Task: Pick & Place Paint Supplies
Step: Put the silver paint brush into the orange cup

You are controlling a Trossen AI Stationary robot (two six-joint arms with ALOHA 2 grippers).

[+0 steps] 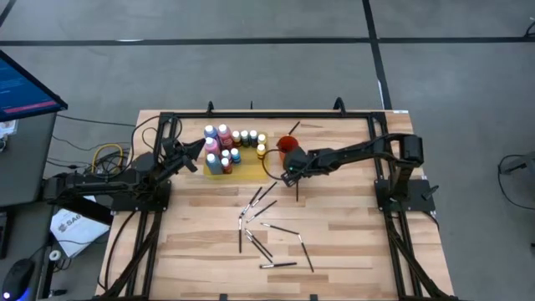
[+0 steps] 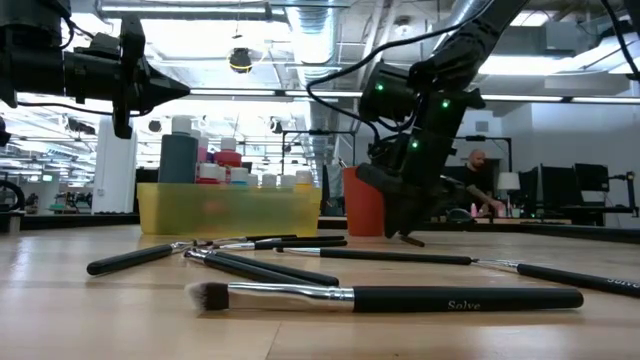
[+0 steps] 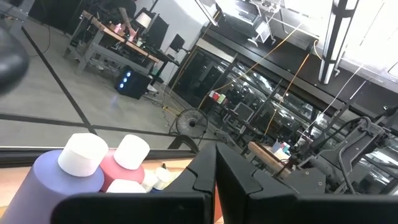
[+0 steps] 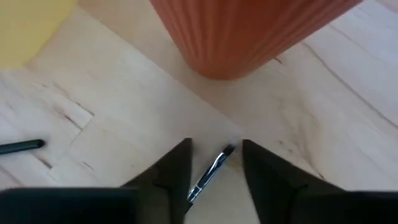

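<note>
While left claw [image 3: 214, 180] sits shut beside bottles [image 1: 224, 146], right claw [image 4: 214, 171] reaches down, fingers apart, straddling brush [image 4: 210, 174].

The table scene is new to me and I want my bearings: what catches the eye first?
Dark brushes lie scattered across the middle of the wooden table. The right gripper is down straddling one brush beside the orange cup. Paint bottles crowd a yellow tray at the back.
</note>
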